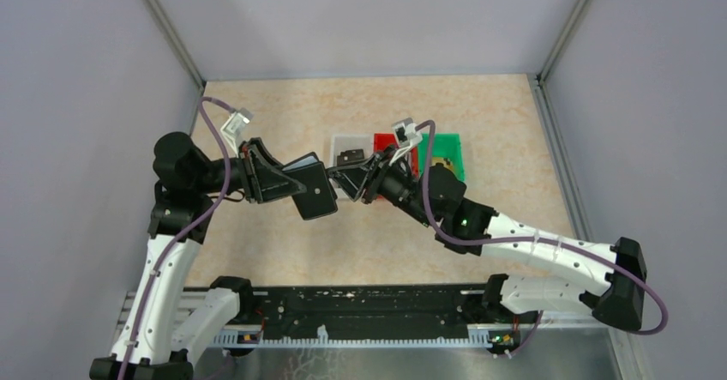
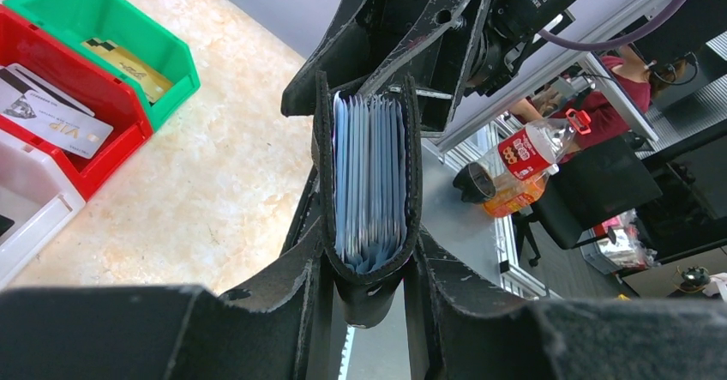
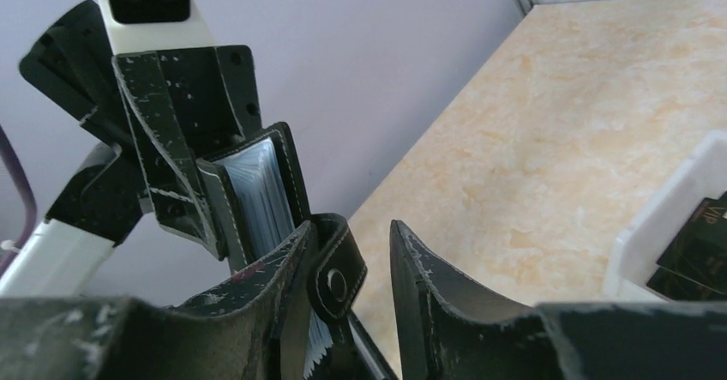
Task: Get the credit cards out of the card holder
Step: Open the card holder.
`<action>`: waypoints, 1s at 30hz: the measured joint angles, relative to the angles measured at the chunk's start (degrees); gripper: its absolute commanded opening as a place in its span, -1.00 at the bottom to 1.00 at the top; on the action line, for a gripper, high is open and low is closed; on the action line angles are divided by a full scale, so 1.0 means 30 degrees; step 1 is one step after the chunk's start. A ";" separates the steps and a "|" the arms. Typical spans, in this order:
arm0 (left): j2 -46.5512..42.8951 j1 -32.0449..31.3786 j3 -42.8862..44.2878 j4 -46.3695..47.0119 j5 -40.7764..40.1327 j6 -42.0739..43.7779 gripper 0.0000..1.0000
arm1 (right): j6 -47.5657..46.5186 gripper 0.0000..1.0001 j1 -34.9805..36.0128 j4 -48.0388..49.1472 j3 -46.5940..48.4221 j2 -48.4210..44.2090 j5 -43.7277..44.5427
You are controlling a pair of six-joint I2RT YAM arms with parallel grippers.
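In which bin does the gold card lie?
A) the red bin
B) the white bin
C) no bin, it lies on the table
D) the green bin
D: the left wrist view shows the gold card lying inside the green bin, while the red bin beside it holds grey-white cards.

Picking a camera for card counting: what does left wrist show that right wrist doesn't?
Left wrist only: red bin with grey-white cards, green bin with a gold card. Right wrist only: the strap's snap button, inside the open right gripper. Both: the card holder, grey-blue slots showing, clamped by the left gripper.
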 measured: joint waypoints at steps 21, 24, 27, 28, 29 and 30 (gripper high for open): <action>-0.0160 0.0000 0.0328 -0.1770 0.0270 0.3774 0.44 | -0.1829 -1.00 -0.0007 -0.4007 0.1690 -0.0656 -0.1574; -0.0036 0.0000 0.0306 -0.2382 0.0284 0.5253 0.43 | -0.2463 -1.00 -0.0087 -0.5836 0.3060 -0.0248 -0.2885; -0.0160 0.0000 0.0291 -0.3453 0.0393 0.7686 0.46 | -0.3024 -1.00 -0.0087 -0.7184 0.4561 0.0386 -0.4167; -0.0270 0.0000 0.0284 -0.4051 0.0393 0.8910 0.47 | -0.3213 -1.00 -0.0087 -0.7570 0.4962 0.0561 -0.4597; -0.0408 0.0000 0.0277 -0.4554 0.0386 0.9967 0.48 | -0.3337 -1.00 -0.0087 -0.7847 0.5195 0.0641 -0.4925; -0.0576 0.0000 0.0262 -0.5034 0.0335 1.1074 0.48 | -0.3468 -1.00 -0.0087 -0.8189 0.5428 0.0729 -0.5275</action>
